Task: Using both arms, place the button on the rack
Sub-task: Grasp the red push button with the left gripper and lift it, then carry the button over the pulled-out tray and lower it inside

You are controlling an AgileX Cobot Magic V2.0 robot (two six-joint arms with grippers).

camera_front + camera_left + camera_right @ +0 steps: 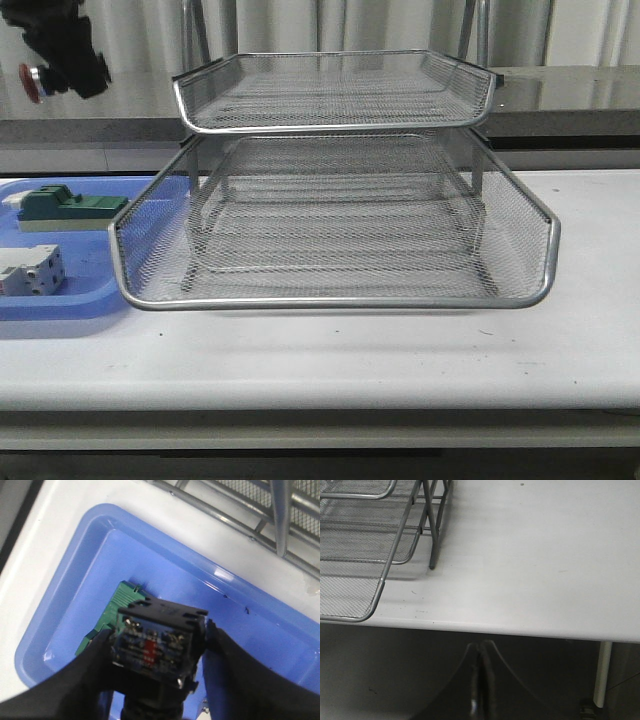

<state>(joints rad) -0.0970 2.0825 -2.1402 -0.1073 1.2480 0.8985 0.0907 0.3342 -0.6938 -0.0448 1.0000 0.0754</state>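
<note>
The left gripper point(155, 650) hangs high above the blue tray point(65, 605), its jaws clenched on the button point(157, 640), whose rear block faces the wrist camera. In the front view the button's red head shows at the upper left, level with the top tier of the rack point(330, 200) and to its left. A green block point(70, 205) and a white block point(30, 270) lie in the tray. The right gripper point(480, 680) hovers off the counter's point(530, 555) edge, jaws pressed together, empty.

White table point(400, 350) stood in even light; pale pleated curtains point(330, 25) behind; a grey ledge point(560, 95) beneath them.
</note>
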